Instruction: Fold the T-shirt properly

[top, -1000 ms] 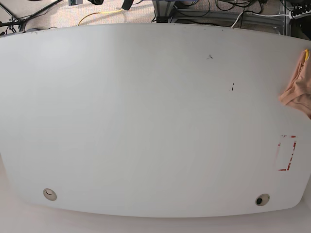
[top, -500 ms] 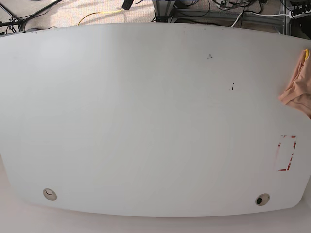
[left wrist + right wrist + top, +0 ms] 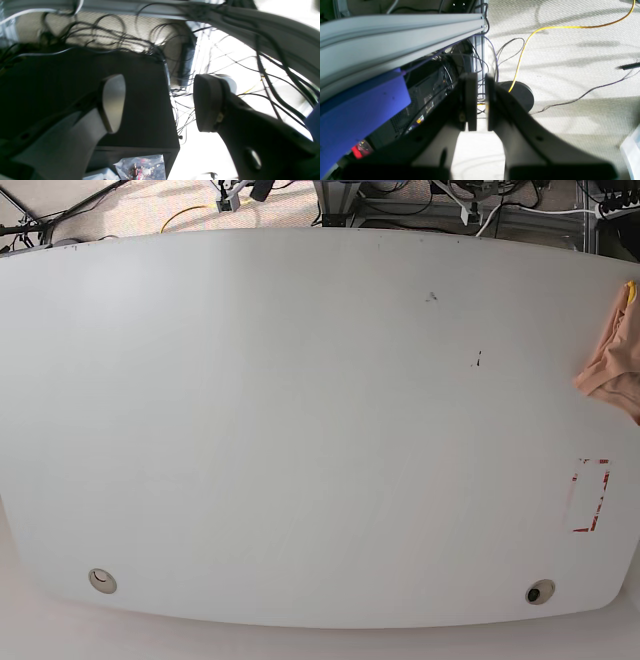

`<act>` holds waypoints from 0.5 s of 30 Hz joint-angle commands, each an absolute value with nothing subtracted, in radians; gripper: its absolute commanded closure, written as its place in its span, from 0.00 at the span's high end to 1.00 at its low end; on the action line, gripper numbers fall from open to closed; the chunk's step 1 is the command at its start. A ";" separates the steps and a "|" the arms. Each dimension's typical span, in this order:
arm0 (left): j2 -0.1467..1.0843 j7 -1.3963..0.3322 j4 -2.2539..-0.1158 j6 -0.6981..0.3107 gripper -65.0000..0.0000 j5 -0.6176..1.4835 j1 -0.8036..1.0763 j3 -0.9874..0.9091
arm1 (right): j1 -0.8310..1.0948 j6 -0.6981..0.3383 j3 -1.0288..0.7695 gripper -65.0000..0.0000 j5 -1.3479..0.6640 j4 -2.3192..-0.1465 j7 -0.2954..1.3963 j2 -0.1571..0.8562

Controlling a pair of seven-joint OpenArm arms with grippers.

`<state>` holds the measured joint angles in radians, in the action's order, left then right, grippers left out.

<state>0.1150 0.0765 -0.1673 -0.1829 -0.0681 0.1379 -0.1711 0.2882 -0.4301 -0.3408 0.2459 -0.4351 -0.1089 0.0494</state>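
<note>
The salmon-peach T-shirt (image 3: 612, 365) lies bunched at the far right edge of the white table (image 3: 300, 430), partly cut off by the frame, with a bit of yellow at its top. Neither gripper is over the table. In the left wrist view my left gripper (image 3: 160, 100) stands open and empty, facing a dark box (image 3: 75, 87) and tangled cables behind the table. My right gripper (image 3: 481, 100) has its fingers almost together with nothing between them, pointing at the carpeted floor.
A red marked rectangle (image 3: 590, 495) sits near the table's right front. Two round holes (image 3: 102, 581) (image 3: 540, 591) lie along the front edge. A yellow cable (image 3: 545, 27), a blue block (image 3: 362, 100) and an aluminium rail (image 3: 395, 30) lie behind the table.
The T-shirt has not moved. Small bits of hardware now show at the top edge of the base view, behind the table.
</note>
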 commanded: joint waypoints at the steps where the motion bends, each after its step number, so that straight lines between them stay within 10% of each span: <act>1: 0.119 0.084 -0.136 -0.156 0.60 -0.070 0.125 -0.171 | 0.252 -0.398 -0.343 0.07 0.291 -0.380 -0.117 0.058; 15: 0.114 0.084 -0.114 -0.099 0.61 -0.070 0.104 -0.171 | 0.200 -0.363 -0.343 0.07 0.357 -0.338 -0.120 0.050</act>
<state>0.1085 0.0769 -0.1074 -0.1013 -0.0681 0.1013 -0.1711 0.1963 -0.3584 -0.3412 0.3595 -0.3378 -0.1116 0.0471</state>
